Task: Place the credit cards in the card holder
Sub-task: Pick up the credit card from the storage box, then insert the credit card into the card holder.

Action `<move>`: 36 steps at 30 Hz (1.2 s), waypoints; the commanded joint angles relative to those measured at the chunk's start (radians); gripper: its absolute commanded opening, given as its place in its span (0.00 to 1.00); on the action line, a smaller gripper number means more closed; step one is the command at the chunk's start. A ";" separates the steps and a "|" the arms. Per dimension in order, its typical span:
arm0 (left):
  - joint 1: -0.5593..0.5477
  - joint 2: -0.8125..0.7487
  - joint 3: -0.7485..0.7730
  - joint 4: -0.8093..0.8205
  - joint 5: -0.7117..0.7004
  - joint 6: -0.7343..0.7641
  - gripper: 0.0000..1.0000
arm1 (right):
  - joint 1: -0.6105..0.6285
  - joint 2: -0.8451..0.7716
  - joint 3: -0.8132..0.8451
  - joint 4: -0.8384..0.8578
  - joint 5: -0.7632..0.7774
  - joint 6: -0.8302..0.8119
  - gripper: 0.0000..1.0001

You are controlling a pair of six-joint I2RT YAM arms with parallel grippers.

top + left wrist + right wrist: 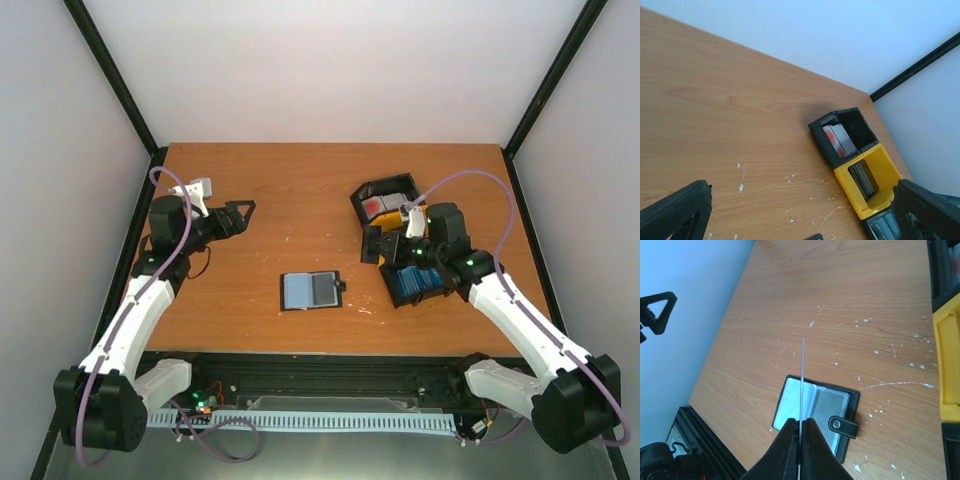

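The card holder [312, 290] lies open on the table, a black wallet with clear inner sleeves and a snap tab [815, 407]. My right gripper [800, 421] is shut on a credit card [802, 375]. That card shows edge-on, a thin pale line across the holder's left page in the right wrist view. In the top view the right gripper [375, 246] hovers beside the trays. More credit cards stand in the trays: red-and-white [839, 140], dark grey [863, 179], light blue [418, 282]. My left gripper [243, 210] hangs open and empty over the far left of the table, its fingers [680, 212] spread wide.
A joined row of trays runs along the right side: a black one [860, 127], a yellow one [887, 165] and another black one [400, 297]. The frame's black posts [540, 90] and white walls close in the table. White flecks mark the wood.
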 commanded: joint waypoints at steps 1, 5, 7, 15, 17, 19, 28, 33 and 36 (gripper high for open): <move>0.006 0.072 -0.013 0.054 0.029 -0.084 1.00 | 0.004 0.076 0.003 0.074 -0.047 -0.003 0.03; 0.005 0.129 -0.055 0.093 0.122 -0.097 1.00 | 0.012 0.193 0.010 0.131 -0.099 0.032 0.03; 0.005 0.167 -0.075 0.102 0.167 -0.105 1.00 | 0.044 0.245 0.004 0.167 -0.121 0.051 0.03; -0.062 0.265 -0.125 0.024 0.142 -0.093 0.98 | 0.164 0.502 0.037 0.351 -0.120 0.153 0.03; -0.097 0.310 -0.119 0.002 0.112 -0.123 0.93 | 0.186 0.547 0.062 0.345 -0.119 0.169 0.03; -0.138 0.334 -0.123 -0.010 0.075 -0.146 0.85 | 0.212 0.571 0.050 0.390 -0.096 0.202 0.03; -0.181 0.325 -0.243 0.059 0.090 -0.221 0.55 | 0.279 0.669 0.001 0.525 -0.079 0.359 0.03; -0.187 0.321 -0.292 0.107 0.140 -0.217 0.51 | 0.283 0.673 -0.050 0.594 -0.071 0.359 0.03; -0.189 0.322 -0.312 0.118 0.155 -0.209 0.51 | 0.283 0.677 -0.062 0.611 -0.072 0.344 0.03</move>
